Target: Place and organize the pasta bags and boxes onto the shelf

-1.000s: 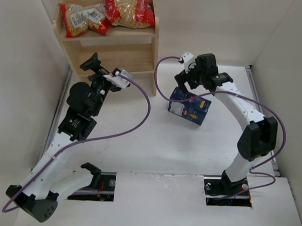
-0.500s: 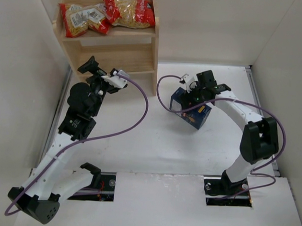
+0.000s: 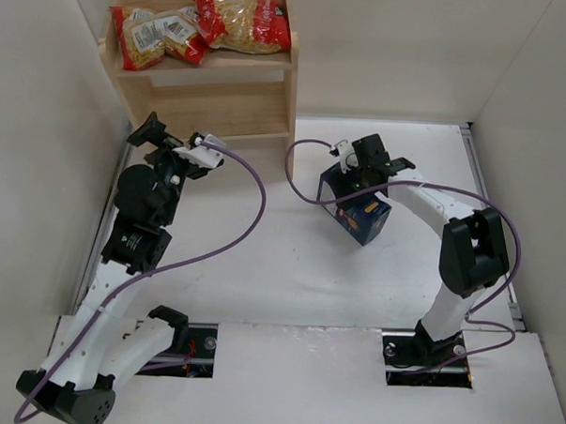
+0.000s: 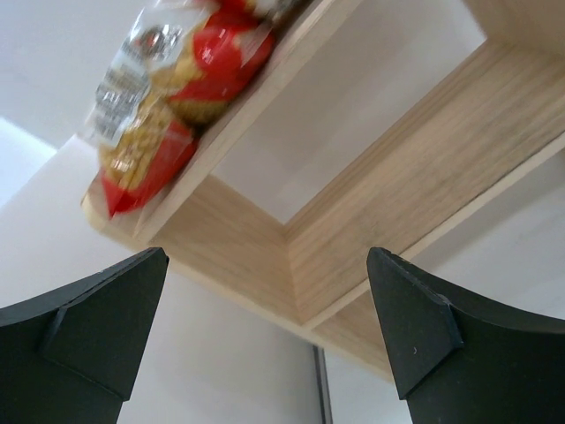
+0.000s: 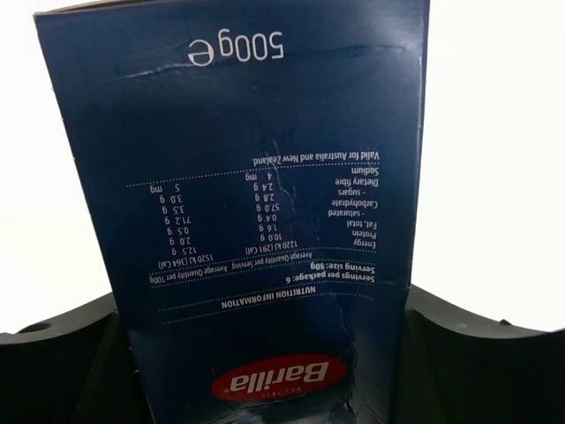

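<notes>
Two bags (image 3: 154,35) of yellow pasta lie side by side on top tier of wooden shelf (image 3: 231,102). Dark blue pasta box (image 3: 363,215) clamped between fingers of right claw (image 3: 363,170), tilted, over white bench (image 3: 290,269), right of shelf, not touching it. Empty left claw (image 4: 265,291) gapes wide, facing shelf's lower tier.

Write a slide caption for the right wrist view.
Right gripper clasps a dark blue pasta box, its nutrition panel upside down.
</notes>
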Motion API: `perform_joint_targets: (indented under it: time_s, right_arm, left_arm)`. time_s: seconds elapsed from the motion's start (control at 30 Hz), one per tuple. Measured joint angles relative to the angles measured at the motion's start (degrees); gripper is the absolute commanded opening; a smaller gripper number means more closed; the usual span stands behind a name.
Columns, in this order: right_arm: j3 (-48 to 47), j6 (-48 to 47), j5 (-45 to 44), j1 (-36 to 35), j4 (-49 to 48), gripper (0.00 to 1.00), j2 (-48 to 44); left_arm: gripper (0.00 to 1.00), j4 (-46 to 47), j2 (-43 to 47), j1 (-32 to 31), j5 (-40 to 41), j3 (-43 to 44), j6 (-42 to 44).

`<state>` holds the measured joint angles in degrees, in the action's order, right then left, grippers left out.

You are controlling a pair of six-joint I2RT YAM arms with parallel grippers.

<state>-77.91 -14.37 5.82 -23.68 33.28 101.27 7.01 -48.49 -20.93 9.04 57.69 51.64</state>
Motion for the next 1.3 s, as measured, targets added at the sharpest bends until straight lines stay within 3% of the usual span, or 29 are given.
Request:
perform_joint_targets:
  time_s: [0.2,0.33,0.43,0.6,0.73,0.87,1.0,1.17,1.3]
  right_arm:
    - [6.10,13.94,2.91,0.00,-7.74,0.42,-4.33]
    - [20.61,35.08,6.88,0.02,-22.27,0.30,-15.63]
    - [33.92,55.84,7.13,-1.01,-38.36,0.25,-22.08]
    - [46.99,81.96,-4.59,-8.20,-58.10,0.20,-20.57]
    - [49.42,93.15,-18.47,-20.98,-67.01,0.12,-18.82]
    - [45.16,97.09,-26.08,-29.99,-71.25,0.10,-18.73]
    - [32.79,97.35,-31.12,-32.63,-72.43,0.07,-15.61]
    - [11.98,98.31,-38.01,-32.54,-80.98,0.04,-0.42]
    - [-0.92,97.63,-43.98,-32.46,-81.99,0.04,10.27]
  left_arm:
    - [1.00,-0.63,5.99,5.18,1.75,-2.64,-0.35]
    - [1.00,-0.50,9.11,10.88,3.04,-2.99,-1.49]
    - [1.00,-0.22,10.73,14.97,4.09,-3.87,-3.02]
    - [1.00,-0.87,12.35,19.63,6.78,-4.90,-5.86]
    - [1.00,-3.52,14.56,22.40,10.34,-4.94,-6.82]
    - [1.00,-7.52,18.53,26.64,15.15,-4.94,-7.58]
    - [1.00,-12.41,22.08,31.21,18.80,-4.15,-9.62]
    - [1.00,-17.88,22.60,32.68,20.11,-3.58,-14.67]
    - [1.00,-20.00,22.86,32.44,19.71,-3.74,-17.29]
